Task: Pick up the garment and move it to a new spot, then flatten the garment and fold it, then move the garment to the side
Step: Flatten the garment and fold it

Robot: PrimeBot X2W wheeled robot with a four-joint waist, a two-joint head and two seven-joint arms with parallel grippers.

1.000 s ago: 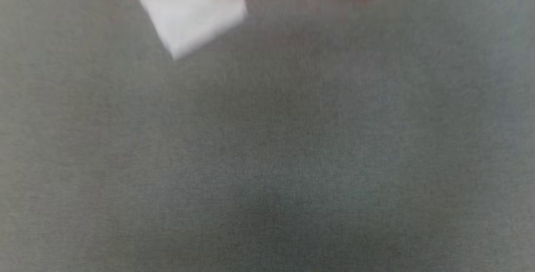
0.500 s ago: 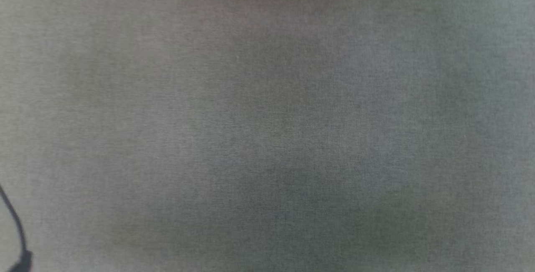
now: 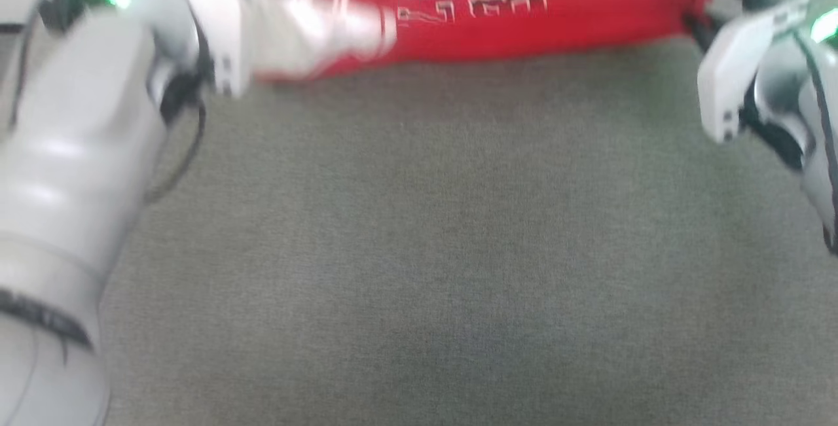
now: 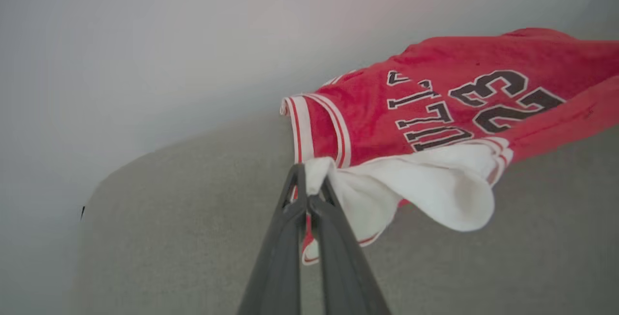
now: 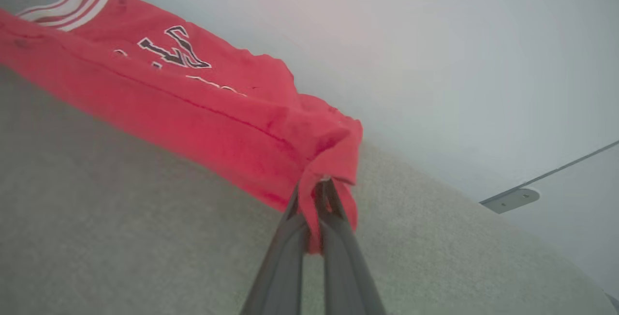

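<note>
The garment (image 3: 524, 14), a red jersey with white trim and black-and-white print, hangs stretched between my two arms at the top of the head view, just over the grey-green table (image 3: 425, 249). In the left wrist view my left gripper (image 4: 309, 187) is shut on the garment (image 4: 435, 107) by the white cloth and striped neck trim. The right wrist view has my right gripper (image 5: 314, 189) shut on a bunched red corner of the garment (image 5: 193, 102) at its other end. The long lower edge sags toward the table.
My pale left forearm (image 3: 78, 118) fills the left side of the head view and my right wrist (image 3: 753, 79) the upper right. The table's rounded corner (image 4: 106, 184) meets a pale background. A grey bracket (image 5: 512, 199) lies beyond the far edge.
The head view has changed: half a second ago it held bare table, now both arms and the stretched garment are in it. That is mostly my arms coming down.
</note>
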